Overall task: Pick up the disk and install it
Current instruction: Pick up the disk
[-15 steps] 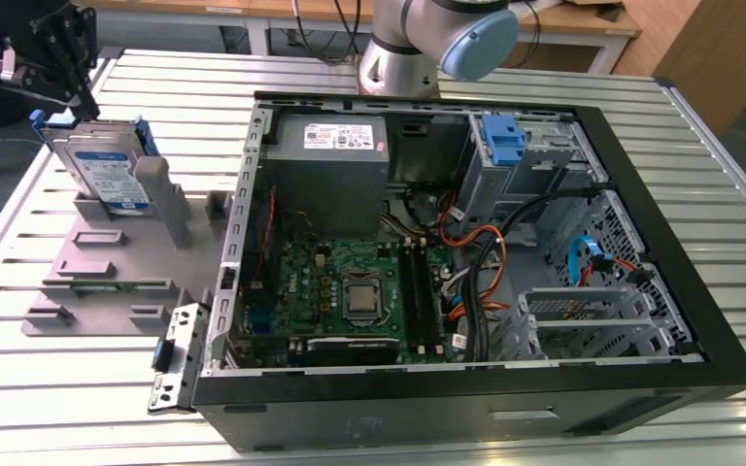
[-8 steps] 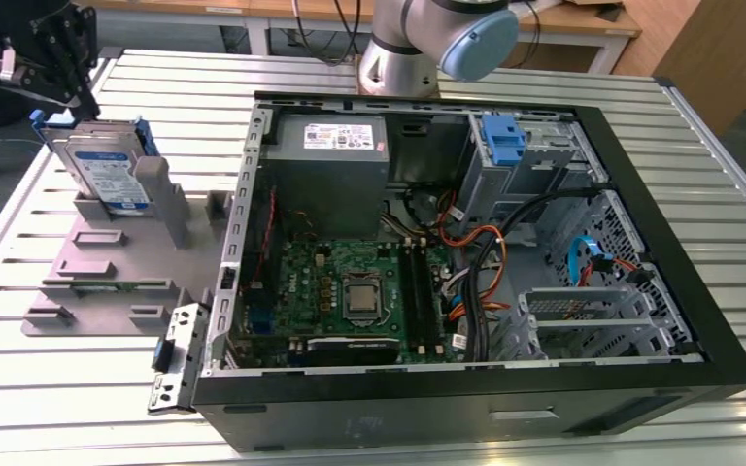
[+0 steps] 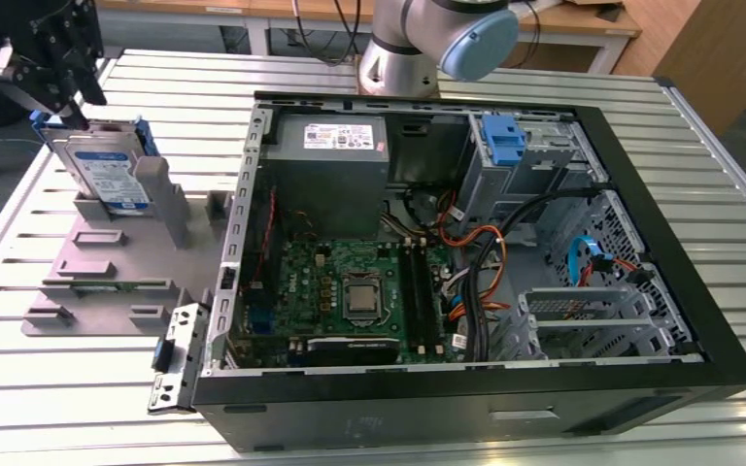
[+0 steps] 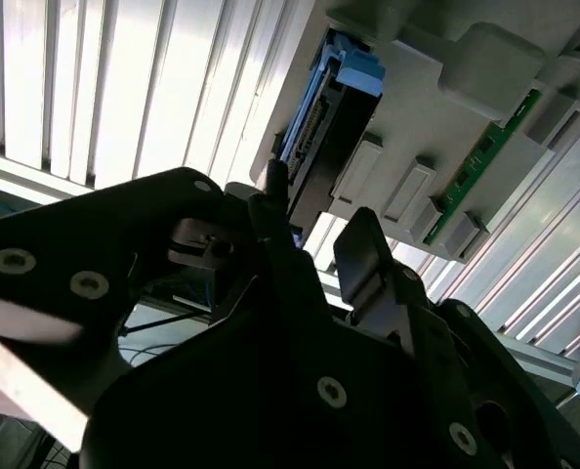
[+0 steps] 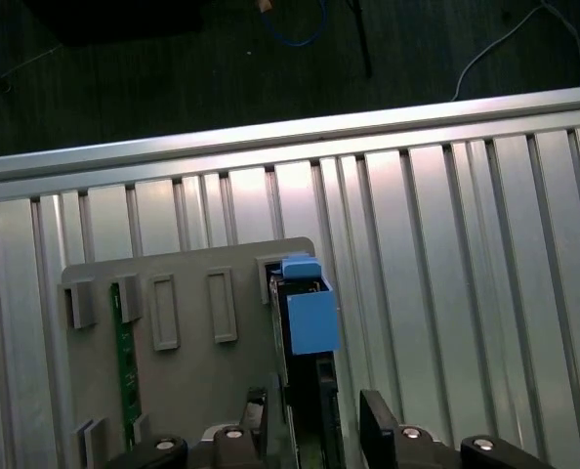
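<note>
In the exterior view, nearest the camera lies the open black tower computer case (image 3: 477, 403), on its side on the slatted aluminium table (image 3: 36, 388); inside it sit a green motherboard (image 3: 347, 291), a large grey power-supply box with a white sticker (image 3: 334, 141) farther back, and a bare blue plastic bracket (image 3: 505, 141) in the far drive bay.

Just beside the case, on the exterior view's left, rests a flat grey plastic fixture plate with raised slots (image 3: 114, 262); a thin green circuit strip (image 3: 108, 284) lies in one near slot.

At the plate's far end stands the disk (image 3: 98, 170), a silver rectangular hard drive with a white and blue label, framed by a blue plastic carrier; it stands on edge in a slot, long axis upright, one narrow end pointing up, label face turned toward the exterior camera.

The black two-fingered gripper (image 3: 62, 102) hangs close over that upper end; its jaws stand apart, and in the first wrist view its fingers (image 5: 378, 420) lie to either side of the disk's thin edge with a gap showing on each side; nothing is gripped.

Farthest back rises the arm's grey and pale blue base (image 3: 399, 58).
</note>
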Controlling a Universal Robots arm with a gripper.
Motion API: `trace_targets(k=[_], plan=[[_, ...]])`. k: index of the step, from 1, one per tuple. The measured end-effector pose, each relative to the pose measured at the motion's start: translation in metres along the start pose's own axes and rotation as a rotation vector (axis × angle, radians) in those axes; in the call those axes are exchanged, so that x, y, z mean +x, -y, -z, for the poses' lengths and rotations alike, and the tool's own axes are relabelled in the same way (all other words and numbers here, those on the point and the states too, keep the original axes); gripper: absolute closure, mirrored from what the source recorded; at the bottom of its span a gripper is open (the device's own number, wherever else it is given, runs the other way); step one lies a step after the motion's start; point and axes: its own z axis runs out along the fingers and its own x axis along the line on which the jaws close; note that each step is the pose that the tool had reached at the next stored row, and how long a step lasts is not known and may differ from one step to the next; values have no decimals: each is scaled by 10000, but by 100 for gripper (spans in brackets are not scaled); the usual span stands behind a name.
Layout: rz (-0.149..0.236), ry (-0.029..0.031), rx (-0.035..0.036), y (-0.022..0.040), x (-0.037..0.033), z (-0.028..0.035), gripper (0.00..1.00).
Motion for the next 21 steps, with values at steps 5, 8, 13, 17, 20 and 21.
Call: trace_targets(k=[5, 8, 13, 17, 20, 21], plan=[[0, -2, 0, 0, 0, 0, 36], [2, 0, 4, 1, 0, -12, 36], [33, -54, 10, 2, 4, -70, 36], [64, -95, 13, 5, 7, -119, 36], [91, -98, 12, 6, 9, -153, 36], [114, -101, 12, 7, 10, -163, 36]])
